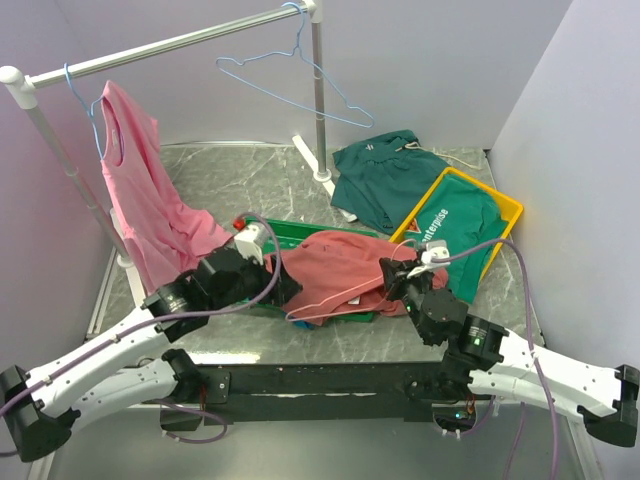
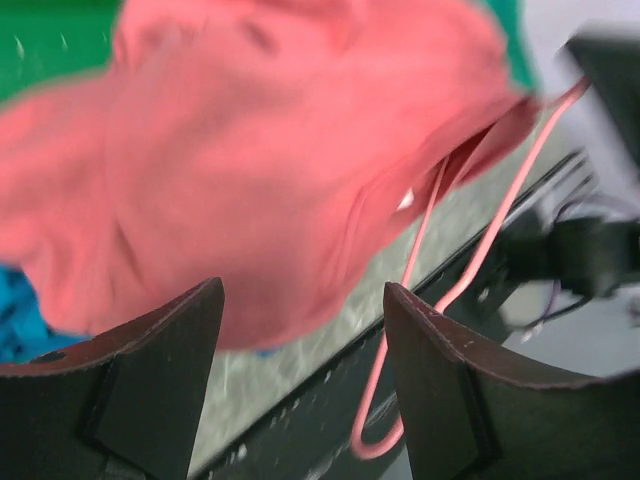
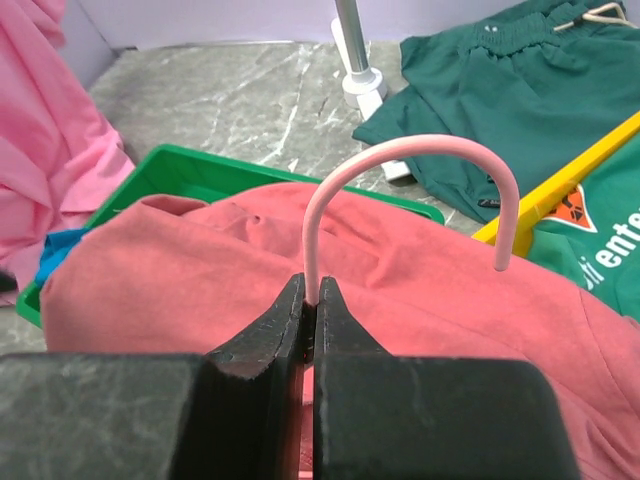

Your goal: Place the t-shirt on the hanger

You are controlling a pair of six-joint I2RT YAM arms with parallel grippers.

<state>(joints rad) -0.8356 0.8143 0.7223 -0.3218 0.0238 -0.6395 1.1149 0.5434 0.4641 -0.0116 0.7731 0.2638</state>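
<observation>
The salmon-red t-shirt (image 1: 340,262) lies bunched over a green bin, with the thin coral-pink hanger (image 1: 330,305) partly inside it. In the left wrist view one hanger corner (image 2: 480,250) sticks out of the t-shirt (image 2: 250,170) beside the right finger. My left gripper (image 1: 285,287) is open at the t-shirt's left edge, and its jaws (image 2: 303,296) hold nothing. My right gripper (image 1: 393,275) is shut on the stem of the hanger's hook. In the right wrist view the hook (image 3: 410,150) arches up from the jaws (image 3: 312,292) over the t-shirt (image 3: 180,290).
The green bin (image 1: 292,230) also holds a small blue garment (image 3: 55,255). A yellow tray (image 1: 507,213) with a green shirt sits at the right, and a dark green garment (image 1: 385,170) behind it. A light pink shirt (image 1: 140,200) and a blue wire hanger (image 1: 290,80) hang on the rail (image 1: 170,45).
</observation>
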